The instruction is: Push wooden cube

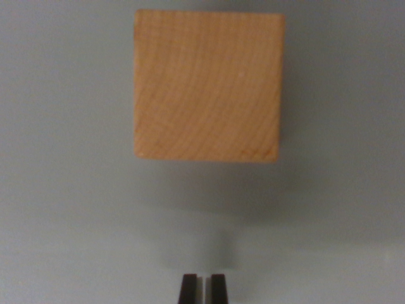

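Wrist view: blurred wooden cube (207, 87); jaws' tips nearly together, cropped below.

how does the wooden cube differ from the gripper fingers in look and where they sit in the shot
The wooden cube is pale tan with visible grain; the fingers are dark and plain. The cube fills much of the upper frame, while the fingers show only as two small tips at the bottom edge. Both line up near the picture's centre, with bare grey surface between them.
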